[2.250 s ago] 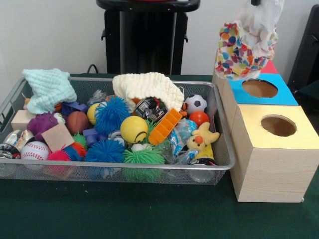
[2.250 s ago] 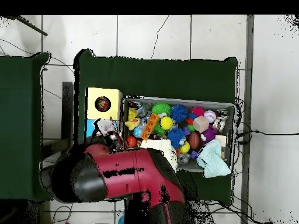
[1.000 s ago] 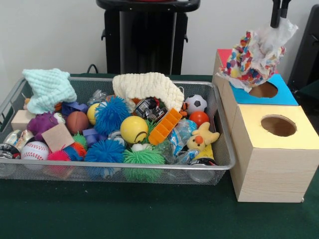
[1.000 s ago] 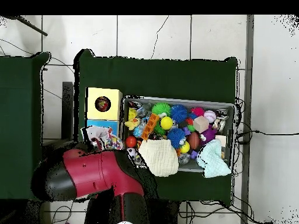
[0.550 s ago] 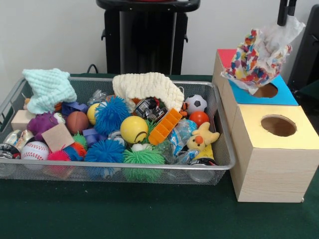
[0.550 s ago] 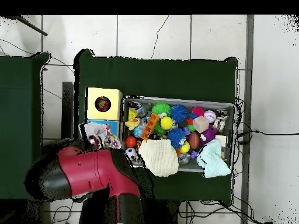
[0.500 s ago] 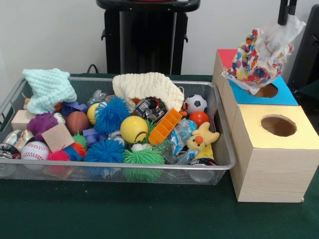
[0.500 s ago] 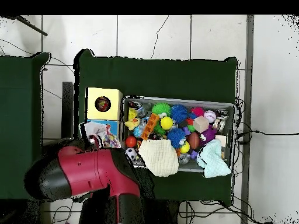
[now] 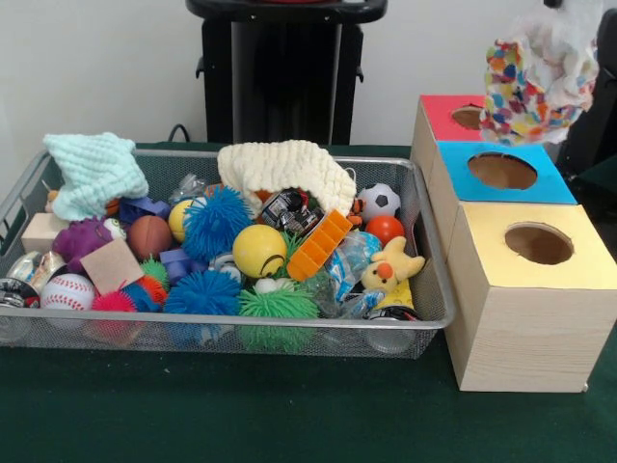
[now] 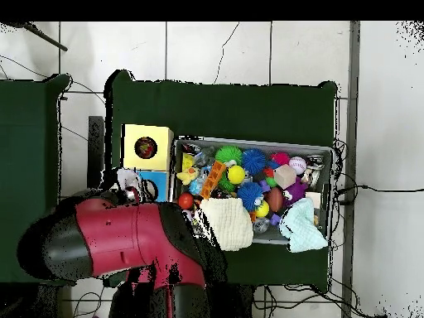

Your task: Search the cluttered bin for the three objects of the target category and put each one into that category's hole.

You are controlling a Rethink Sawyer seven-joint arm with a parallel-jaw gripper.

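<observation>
We saw the dark green cloth-covered surface carrying a wire-mesh bin crowded with toys, and beside it a row of three wooden boxes with round holes in their tops; the red and black arm reached over the box end of the row in the overhead view; the yellow-topped box stood nearest the camera in the front view, the blue-topped box behind it, the red-topped box farthest; in the bin lay a cream knitted cloth, a mint knitted cloth and a yellow ball; a crumpled bag with multicoloured spots hung in the air above the red and blue tops; the claw itself was closed on the bag, holding it up.
</observation>
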